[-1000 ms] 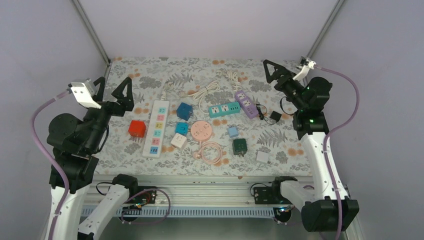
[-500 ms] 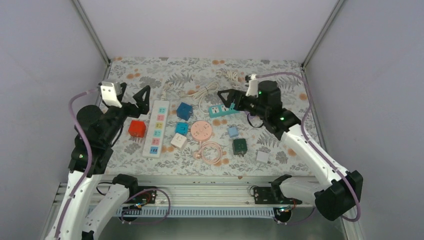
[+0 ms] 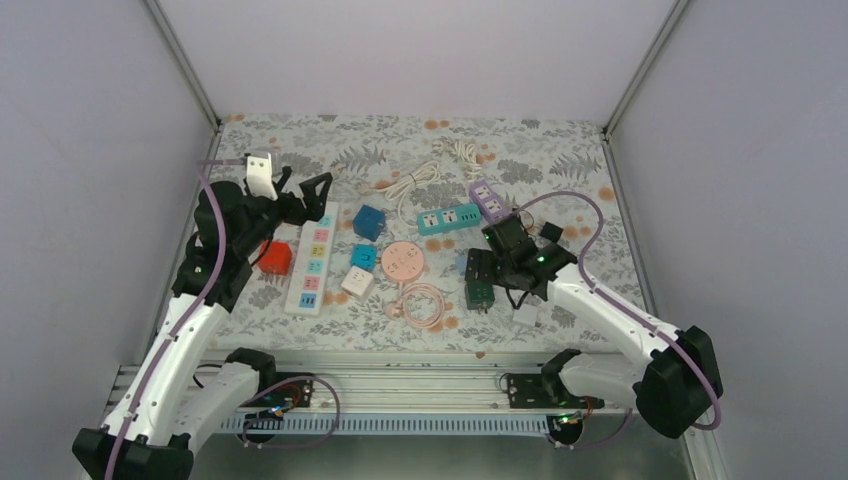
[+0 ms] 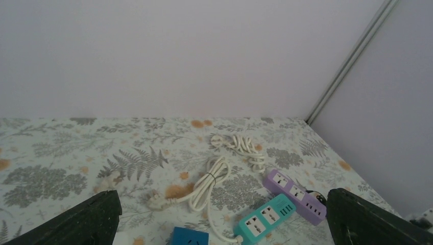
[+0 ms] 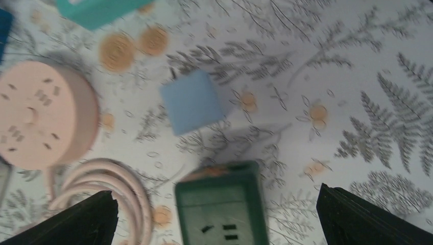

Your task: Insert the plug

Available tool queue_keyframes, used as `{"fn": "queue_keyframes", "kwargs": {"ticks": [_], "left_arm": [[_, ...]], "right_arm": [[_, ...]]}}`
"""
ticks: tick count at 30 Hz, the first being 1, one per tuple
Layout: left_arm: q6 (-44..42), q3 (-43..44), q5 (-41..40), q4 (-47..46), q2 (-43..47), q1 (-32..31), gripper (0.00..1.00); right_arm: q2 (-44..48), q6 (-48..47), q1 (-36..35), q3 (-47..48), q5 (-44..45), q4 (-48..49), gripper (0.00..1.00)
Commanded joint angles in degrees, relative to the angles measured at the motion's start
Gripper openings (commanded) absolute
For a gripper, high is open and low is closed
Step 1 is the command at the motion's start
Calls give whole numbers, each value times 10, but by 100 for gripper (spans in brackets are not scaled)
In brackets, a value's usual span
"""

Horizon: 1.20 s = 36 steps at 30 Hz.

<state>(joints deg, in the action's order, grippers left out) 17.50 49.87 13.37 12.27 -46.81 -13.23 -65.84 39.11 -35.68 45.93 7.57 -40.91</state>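
The right gripper (image 5: 214, 194), its 2 fingers wide apart, hangs over the green plug block (image 3: 478, 293). The left gripper (image 3: 301, 190) is spread wide too.

Desk (image 3: 300, 140) cloth: white w/ grey fern leaves & orange blossoms. Long strip (image 3: 312, 257) white, sockets multi-col., pink thru blue. Red cube (image 3: 274, 257), dark blue cube (image 3: 368, 221), cyan cube (image 3: 362, 257), white cube (image 3: 357, 281), pale blue cube (image 5: 191, 101). Round socket (image 3: 403, 261) salmon pink, coiled cable (image 3: 422, 303) same pink. Adapter (image 3: 478, 293) dark green. Short strips: teal strip (image 3: 448, 219), purple strip (image 3: 487, 197), both w/ white socket faces. Loose cord (image 3: 410, 185) white.
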Motion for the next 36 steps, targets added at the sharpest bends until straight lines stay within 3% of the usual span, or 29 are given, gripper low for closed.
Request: {"fn": "queue_keyframes", "kwargs": {"ticks": [1, 11, 15, 18, 23, 29, 36], "left_arm": [[17, -3, 30, -45, -5, 4, 100], [12, -14, 34, -37, 7, 4, 100], [13, -10, 37, -35, 7, 4, 100], [15, -8, 39, -29, 5, 4, 100], [20, -9, 38, -24, 7, 4, 100], [21, -6, 53, -22, -3, 4, 100], [39, 6, 111, -32, -38, -3, 100]], "right_arm": [[-2, 40, -7, -7, 26, -34, 100], [-58, 28, -42, -35, -40, 14, 95], [-95, 63, -54, -34, 30, 1, 78], [-103, 81, -64, -40, 82, 2, 75], [-109, 73, -70, -40, 76, 23, 53], [-27, 77, -73, -10, 83, 63, 52], [65, 108, -70, 23, 67, 173, 55]]}}
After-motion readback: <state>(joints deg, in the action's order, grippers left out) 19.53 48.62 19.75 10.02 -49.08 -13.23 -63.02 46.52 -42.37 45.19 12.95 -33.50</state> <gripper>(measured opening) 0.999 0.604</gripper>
